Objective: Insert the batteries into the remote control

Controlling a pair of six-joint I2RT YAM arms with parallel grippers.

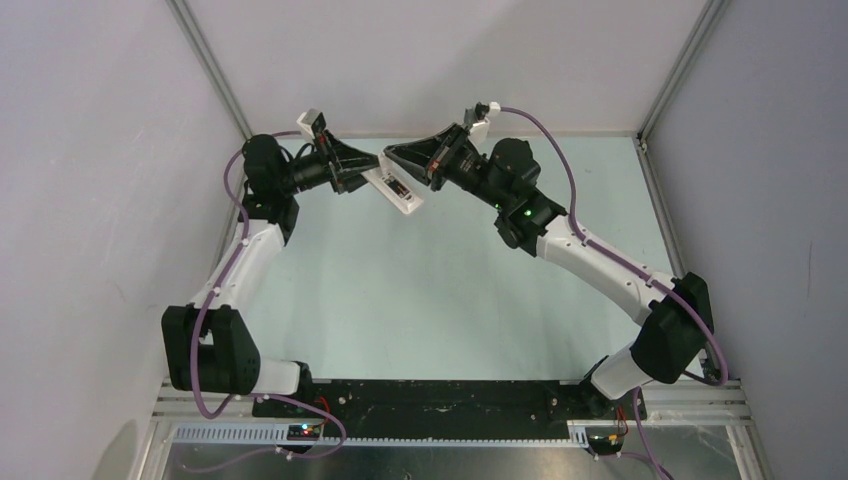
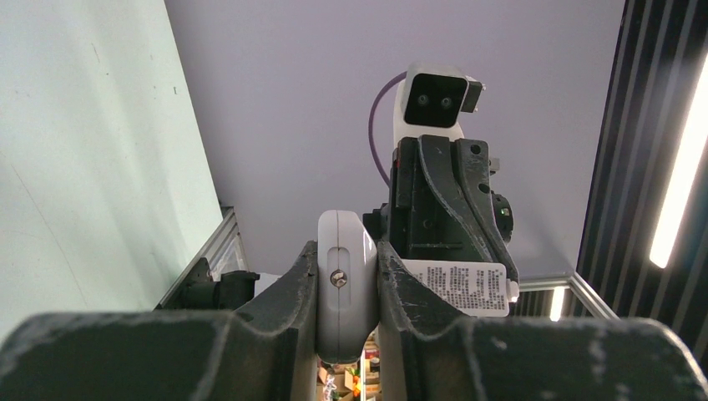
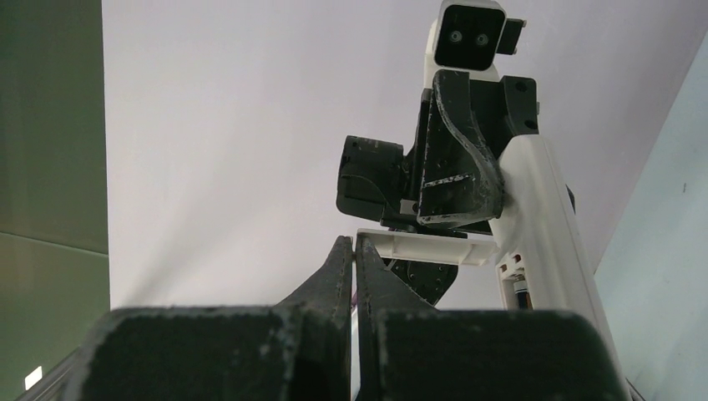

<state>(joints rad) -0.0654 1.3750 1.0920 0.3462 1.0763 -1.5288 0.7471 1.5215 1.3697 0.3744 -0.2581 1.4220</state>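
Left claw [image 2: 347, 255] tight around the remote control [image 2: 344, 296]; right claw [image 3: 354, 251] apparently closed on nothing.

Printed white label [image 2: 457, 286] on the right pincer [image 1: 392, 156], lettering too small to read

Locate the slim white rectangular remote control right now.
The white remote control sits at the far middle of the top view, clamped in the left pincer, with the right pincer beside it.

The top camera looks down from high at the near side onto the whole table [image 1: 420, 300]. The left wrist camera [image 3: 472, 35] and right wrist camera [image 2: 438, 96] face each other, close. All see the remote [image 1: 397, 190].
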